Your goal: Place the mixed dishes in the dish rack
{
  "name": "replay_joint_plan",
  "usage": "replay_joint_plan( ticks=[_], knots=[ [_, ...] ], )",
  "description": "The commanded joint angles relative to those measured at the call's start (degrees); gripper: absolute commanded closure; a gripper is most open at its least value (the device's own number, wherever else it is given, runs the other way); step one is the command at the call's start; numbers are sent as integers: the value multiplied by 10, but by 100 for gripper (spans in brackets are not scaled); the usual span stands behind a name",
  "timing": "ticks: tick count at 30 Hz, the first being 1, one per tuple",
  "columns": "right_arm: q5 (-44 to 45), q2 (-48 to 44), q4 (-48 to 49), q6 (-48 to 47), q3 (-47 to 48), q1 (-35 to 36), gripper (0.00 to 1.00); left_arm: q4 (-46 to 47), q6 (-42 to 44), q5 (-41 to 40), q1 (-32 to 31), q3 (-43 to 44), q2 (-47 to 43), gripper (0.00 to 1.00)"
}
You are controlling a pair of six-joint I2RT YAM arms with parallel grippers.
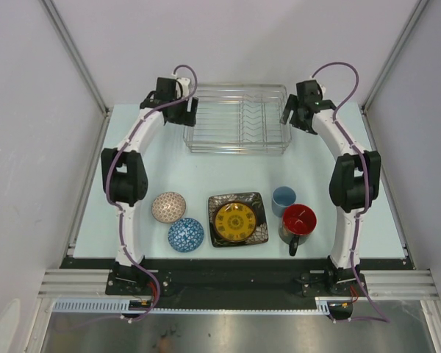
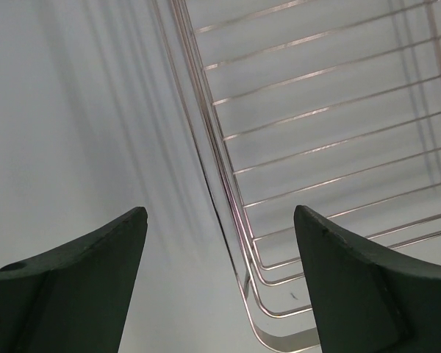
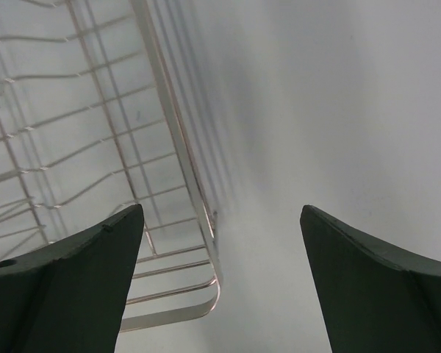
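Note:
The silver wire dish rack stands empty at the back middle of the table. My left gripper is open over the rack's left rim; my right gripper is open over its right rim. Near the front lie the pinkish-beige bowl, the blue patterned bowl, the dark square plate with yellow centre, the light-blue cup and the dark mug with red inside. The bowls stand upright.
Grey walls close in the table on the left, right and back. The arms' bases stand at the near edge, outside the row of dishes.

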Motion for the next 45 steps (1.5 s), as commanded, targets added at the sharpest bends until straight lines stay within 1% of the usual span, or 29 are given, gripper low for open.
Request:
replay_joint_plan(
  ticks=[1, 4, 13, 17, 24, 28, 35, 41, 45],
  knots=[
    [12, -1, 21, 0, -59, 5, 7, 37, 30, -25, 0, -87, -32, 14],
    [15, -15, 35, 0, -104, 8, 8, 67, 44, -33, 1, -150, -54, 14],
    [16, -53, 53, 6, -203, 14, 11, 109, 65, -46, 0, -274, -114, 15],
    [16, -81, 45, 9, -239, 32, 13, 122, 70, -50, 0, -319, -142, 15],
    [51, -131, 34, 14, -286, 87, 14, 152, 73, -42, -1, -407, -197, 16],
    [58, -161, 35, 20, -312, 97, 12, 153, 73, -41, 0, -425, -213, 16],
    [60, -180, 43, 15, -314, 91, 8, 159, 59, -31, -1, -463, -249, 17],
    [48, -180, 60, 8, -314, 82, 8, 157, 57, -29, 0, -472, -283, 17],
    [51, -182, 70, 1, -313, 81, 8, 142, 53, -25, 0, -463, -288, 17]
  ],
)
